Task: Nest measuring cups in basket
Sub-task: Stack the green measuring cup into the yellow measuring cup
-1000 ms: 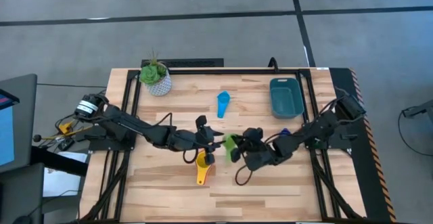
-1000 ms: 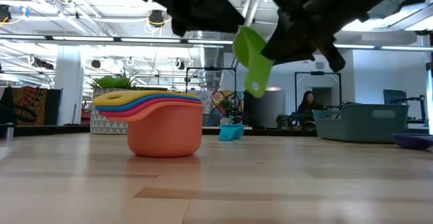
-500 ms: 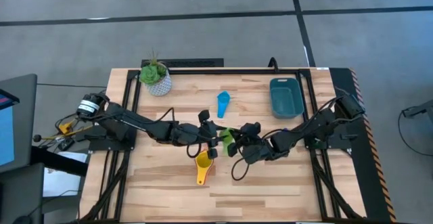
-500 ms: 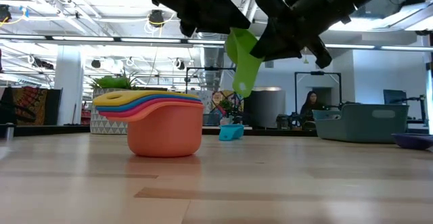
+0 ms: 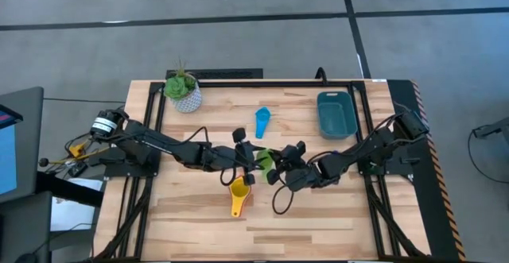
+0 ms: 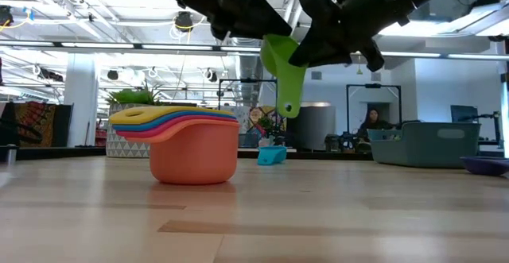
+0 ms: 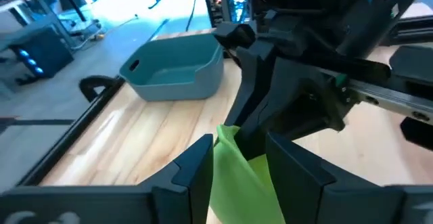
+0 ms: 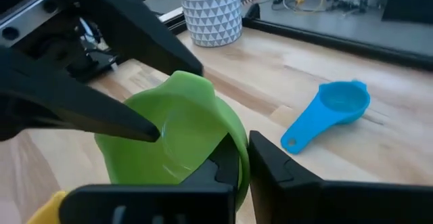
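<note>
You are looking at a table (image 5: 318, 215) where both arms are meeting over the middle, and their dark links are hiding most of the handover from above. The teal basket (image 5: 336, 114) is sitting at the far right, near the table's edge, with bare wood between it and the arms. The white pot with a plant (image 5: 184, 93) is standing at the far left corner. The stack of nested measuring cups (image 6: 187, 145), yellow on top and orange at the bottom, is resting just near of the grippers; how many are inside is hard to make out. The light blue measuring cup (image 5: 262, 121) is lying alone, far of centre. The green measuring cup (image 6: 283, 71) is hanging in the air, handle pointing down. The right gripper (image 8: 242, 164) is pinching its rim closed. The left gripper (image 7: 238, 158) is reaching in level, its fingers spread on either side of the cup; you cannot tell whether they are touching it.
</note>
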### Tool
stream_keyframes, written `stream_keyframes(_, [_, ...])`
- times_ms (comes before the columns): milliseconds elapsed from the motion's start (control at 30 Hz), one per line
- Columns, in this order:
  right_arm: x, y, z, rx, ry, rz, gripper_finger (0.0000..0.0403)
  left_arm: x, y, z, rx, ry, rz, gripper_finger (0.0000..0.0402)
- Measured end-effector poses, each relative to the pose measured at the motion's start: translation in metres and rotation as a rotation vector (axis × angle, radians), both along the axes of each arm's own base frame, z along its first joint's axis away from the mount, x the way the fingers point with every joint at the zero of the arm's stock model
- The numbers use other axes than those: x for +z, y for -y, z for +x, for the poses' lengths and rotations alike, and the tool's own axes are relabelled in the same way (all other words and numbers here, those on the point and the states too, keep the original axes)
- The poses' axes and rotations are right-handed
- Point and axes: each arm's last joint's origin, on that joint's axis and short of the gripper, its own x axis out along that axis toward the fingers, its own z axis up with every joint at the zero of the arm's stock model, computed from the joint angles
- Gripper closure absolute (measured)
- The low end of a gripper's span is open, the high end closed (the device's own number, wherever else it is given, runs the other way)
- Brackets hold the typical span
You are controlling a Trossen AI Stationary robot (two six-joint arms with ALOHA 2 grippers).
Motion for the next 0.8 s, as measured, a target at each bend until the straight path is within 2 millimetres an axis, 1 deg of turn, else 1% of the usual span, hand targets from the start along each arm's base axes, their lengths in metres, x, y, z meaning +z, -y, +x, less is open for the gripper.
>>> stream_keyframes(133, [0.0,-0.001,0.0,0.003,0.015,0.023,0.0384,0.002,0.003,-0.001,-0.017,0.011,-0.026,0.0276])
stream_keyframes(233, [0.003,0.001,0.004,0.009,0.08,0.141,0.0386,0.011,0.009,-0.009,-0.062,0.007,-0.057,0.0276])
stream_keyframes(300, [0.003,0.003,0.007,0.04,0.121,0.253,0.038,0.021,0.012,-0.019,-0.117,-0.004,-0.089,0.0276])
stream_keyframes(400, [0.003,0.007,0.014,0.087,0.182,0.406,0.037,0.039,0.015,-0.038,-0.145,-0.015,-0.122,0.0276])
stream_keyframes(500, [-0.008,0.005,0.022,0.09,0.228,0.477,0.0369,0.051,0.018,-0.056,-0.123,-0.023,-0.111,0.0276])
stream_keyframes(567, [-0.01,-0.001,0.032,0.1,0.285,0.519,0.0373,0.056,0.02,-0.067,-0.102,-0.004,-0.098,0.0276])
stream_keyframes(633, [-0.015,-0.009,0.04,0.108,0.288,0.53,0.0379,0.056,0.023,-0.076,-0.082,0.013,-0.097,0.0276])
stream_keyframes(700, [-0.017,-0.016,0.05,0.116,0.283,0.537,0.0383,0.05,0.025,-0.086,-0.071,-0.004,-0.1,0.0276])
stream_keyframes(800, [-0.012,-0.025,0.061,0.137,0.277,0.548,0.0383,0.04,0.028,-0.095,-0.043,-0.002,-0.11,0.0276])
